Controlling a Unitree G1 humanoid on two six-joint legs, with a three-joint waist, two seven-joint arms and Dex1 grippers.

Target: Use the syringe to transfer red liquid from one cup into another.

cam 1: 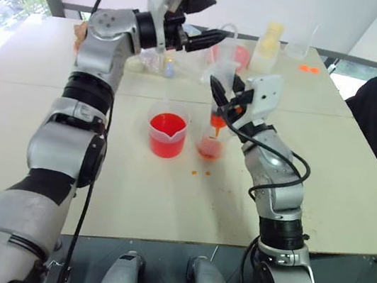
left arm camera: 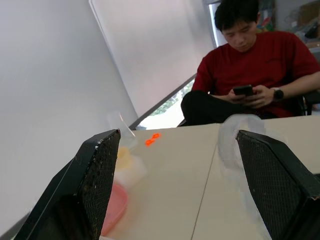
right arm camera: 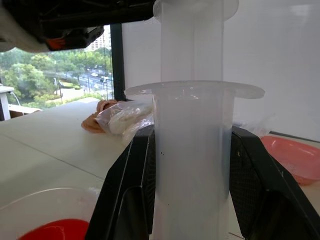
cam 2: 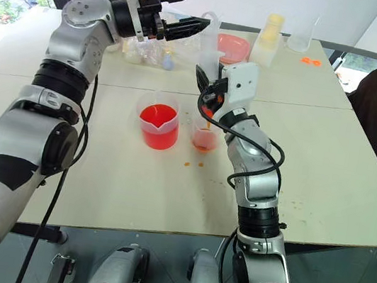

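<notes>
Syringe (right arm camera: 192, 165) stands upright in the grip of our right gripper (cam 1: 225, 97), whose two black fingers (right arm camera: 127, 200) are clamped on its clear barrel just under the flange. We see its orange tip (cam 1: 217, 121) over the small clear cup (cam 1: 211, 145), which holds a little red liquid (cam 1: 208, 152). Just beside that cup, on the left, the spouted beaker (cam 1: 168, 130) sits on the table (cam 1: 353, 189), part full of red liquid. Small red drops (cam 1: 205, 173) lie on the table near the small cup. Our left gripper (cam 1: 197, 21) hangs raised above the far side of the table, fingers wide apart and holding nothing.
</notes>
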